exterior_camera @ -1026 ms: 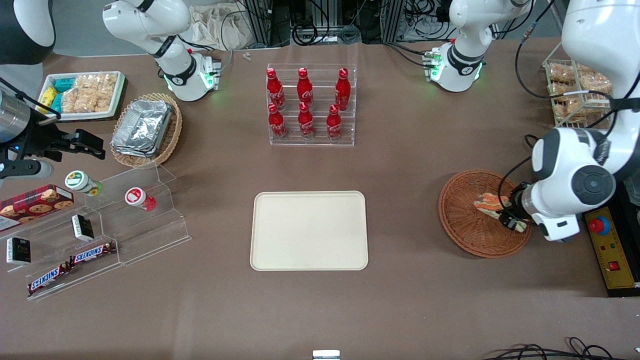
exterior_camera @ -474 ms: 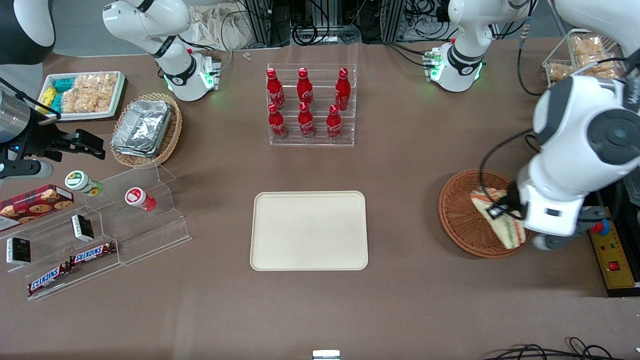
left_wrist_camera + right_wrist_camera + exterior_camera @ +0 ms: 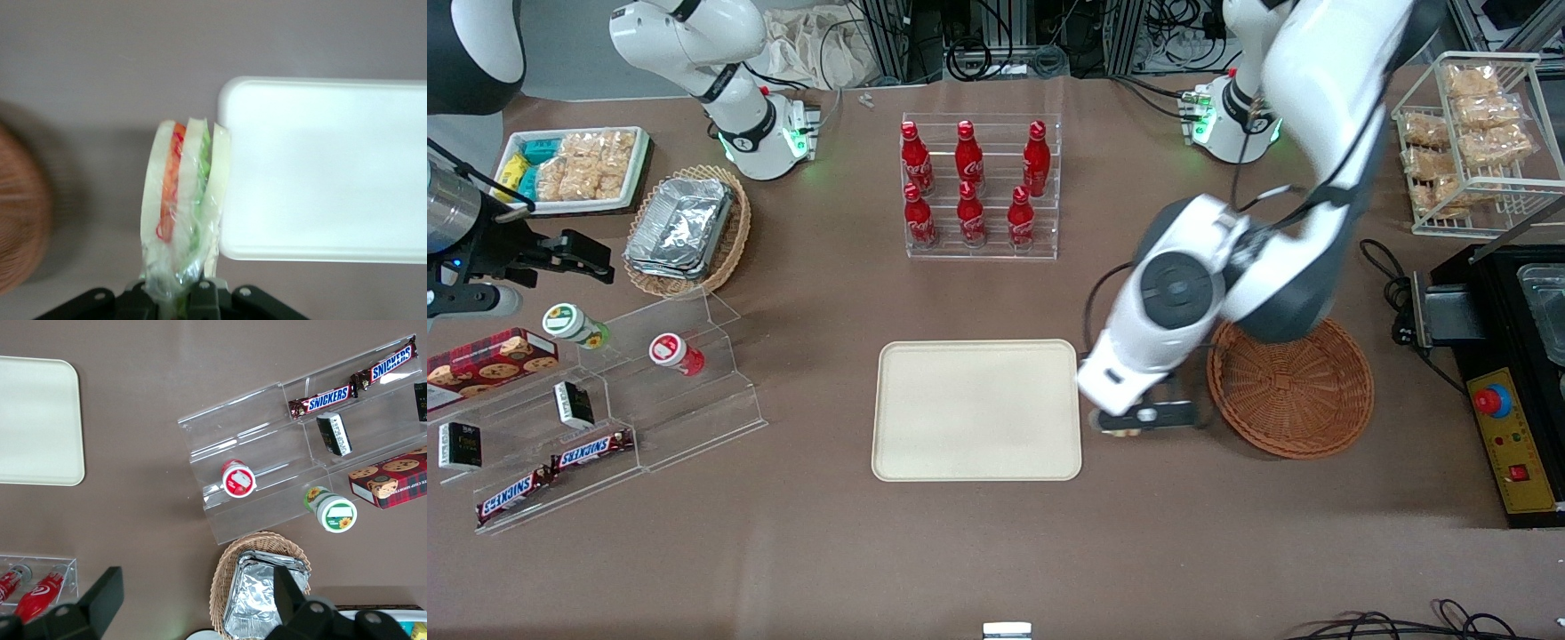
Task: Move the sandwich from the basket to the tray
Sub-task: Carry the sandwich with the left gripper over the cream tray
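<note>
Sandwich point(image 3: 180, 213), plastic-wrapped wedge, in gripper point(image 3: 183, 293) beside tray point(image 3: 333, 167).

I count six red cola bottles point(image 3: 969, 182), two Snickers bars point(image 3: 551, 471), two round wicker baskets point(image 3: 1291, 388), one cream rectangular tray point(image 3: 976, 410), one wrapped wedge sandwich point(image 3: 183, 200).

The left arm's gripper point(image 3: 1138, 418) hangs between tray and reddish-brown basket, clamping the sandwich.

Even overhead light, soft shadows — the tray point(image 3: 327, 167) glares white, the basket point(image 3: 20, 213) blurs.
</note>
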